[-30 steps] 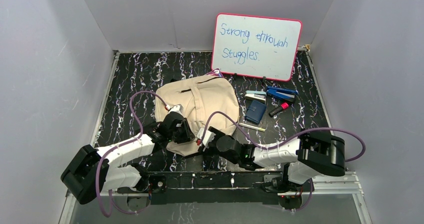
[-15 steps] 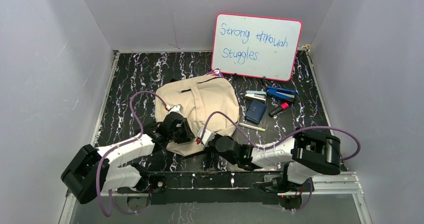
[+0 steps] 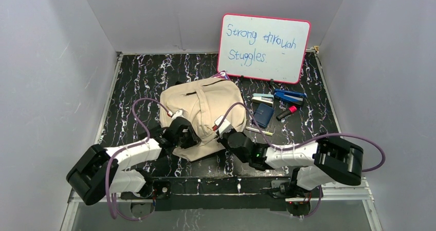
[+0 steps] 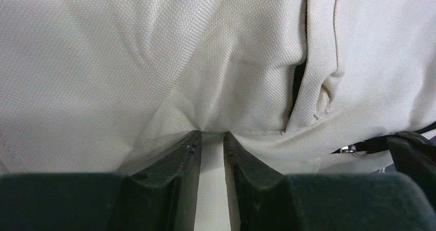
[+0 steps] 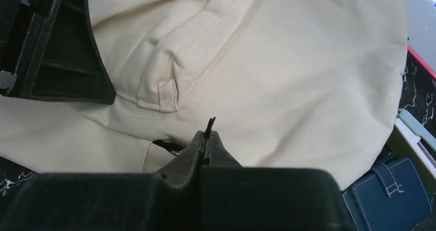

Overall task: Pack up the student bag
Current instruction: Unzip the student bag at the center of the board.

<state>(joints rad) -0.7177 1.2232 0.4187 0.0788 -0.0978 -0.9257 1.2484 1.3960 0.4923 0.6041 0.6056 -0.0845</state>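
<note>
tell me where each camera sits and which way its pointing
Top external: high behind the arm bases, looking down and forward at the table; both arms show, left hand and right hand on the student bag.
Left wrist: on the left arm, looking along its hand, pinched on student bag fabric.
Right wrist: on the right arm, looking past its hand, shut on a thin dark tab, over the student bag to a blue wallet.
Shared: top and right wrist both show the student bag and blue wallet.

My right claw [image 5: 207, 137] is black. The student bag [image 3: 221, 97] is cream canvas. The desk [image 3: 139, 82] is black marble with white veins. The whiteboard [image 3: 264, 48] is pink-edged with blue writing. The wallet [image 5: 393, 197] is navy with pale stitching.
</note>
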